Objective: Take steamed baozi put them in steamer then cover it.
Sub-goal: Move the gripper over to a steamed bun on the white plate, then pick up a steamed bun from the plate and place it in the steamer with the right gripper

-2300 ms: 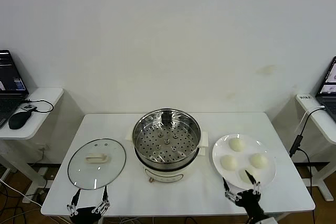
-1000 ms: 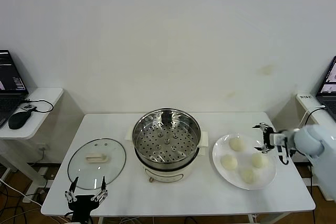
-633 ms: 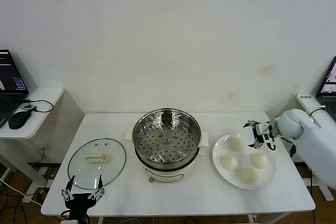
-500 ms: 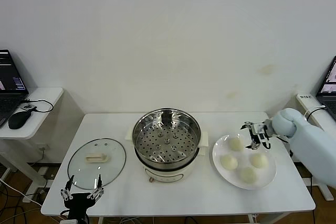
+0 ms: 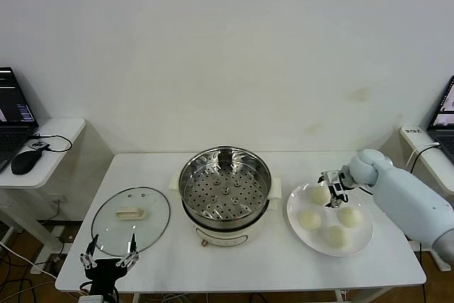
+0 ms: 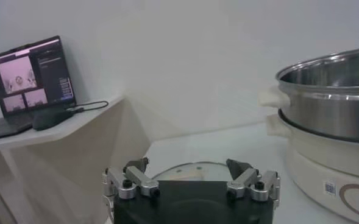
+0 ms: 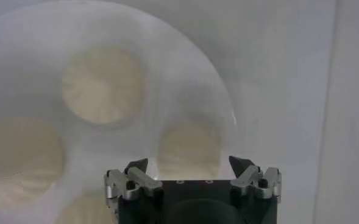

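Your left gripper [image 5: 108,260] is parked at the worktop's [image 5: 163,260] front-left corner, jaws spread wide, holding nothing. Leave it there for now. Just behind it the cover [image 5: 130,221] lies flat near the left edge, handle up, clear of the steamer [image 5: 225,193].

The steamer sits mid-worktop, lid off. The perforated tray is bare, no bun in it, so loading has not started.

On the right, all four steamed baozi [image 5: 318,194] are on the white plate [image 5: 363,240] near the right edge. Your right gripper [image 5: 332,186] hangs over the plate's back part, at the rear bun, jaws fully spread and empty. The wrist view looks straight down on the buns [image 7: 102,85], the rear one between the jaws.

You're on step one: reaching for the first bun. Next move, as I read it: close the jaws gently on that rear bun because the dough is soft and will dent. Then lift clear of the plate rim, carry it left over the steamer wall and release on the tray.
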Controlling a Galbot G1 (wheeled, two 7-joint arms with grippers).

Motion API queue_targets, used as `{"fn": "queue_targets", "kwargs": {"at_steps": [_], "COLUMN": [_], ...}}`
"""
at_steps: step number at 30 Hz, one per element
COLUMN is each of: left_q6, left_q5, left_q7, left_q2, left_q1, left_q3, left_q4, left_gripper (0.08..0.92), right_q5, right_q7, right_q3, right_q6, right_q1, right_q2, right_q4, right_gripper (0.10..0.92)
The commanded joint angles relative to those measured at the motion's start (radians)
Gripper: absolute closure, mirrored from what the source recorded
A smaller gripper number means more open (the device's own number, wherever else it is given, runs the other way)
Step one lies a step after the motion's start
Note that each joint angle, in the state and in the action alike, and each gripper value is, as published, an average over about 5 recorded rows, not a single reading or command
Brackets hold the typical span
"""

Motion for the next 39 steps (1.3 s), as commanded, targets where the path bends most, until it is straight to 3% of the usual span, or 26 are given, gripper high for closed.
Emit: {"fn": "queue_targets", "kwargs": {"at_steps": [1,7,20,24,32,39], "left_q6": [0.000,-0.001,-0.001,0.000,0.001,0.001], "left_q5": [0.000,0.001,0.000,0.000,-0.003,-0.011], "left_q7": [0.000,0.000,-0.002,-0.001,-0.001,0.000], "left_q2": [0.000,0.002,0.004,0.005,0.011,0.019], "left_q1": [0.000,-0.001,-0.001,-0.001,-0.002,-0.011], "left_q3": [0.000,-0.001,-0.003,-0.003,-0.003,0.000], "left_q4": [-0.001,0.005,0.003,-0.001,-0.002,-0.003], "left_gripper": [0.177,0.177,0.177,0.177,0.177,0.177], "right_q5": [0.000,-0.017,-0.011,0.004,0.125,0.322], "right_q7": [-0.003,0.002,-0.017,-0.020,-0.051,-0.085], "right_q3": [-0.023,-0.021,-0.038,-0.050,-0.152,-0.284], "right_q6": [-0.007,-0.013,-0.021,-0.020,-0.018,-0.031], "right_q1": [0.015,0.018,0.025,0.037,0.140,0.361], "right_q2": [0.019,0.032,0.033,0.023,-0.061,-0.182], "right_q4": [-0.025,-0.043,-0.042,-0.027,0.079,0.228], "right_gripper": [0.203,0.229,0.398,0.413,0.414,0.408]}}
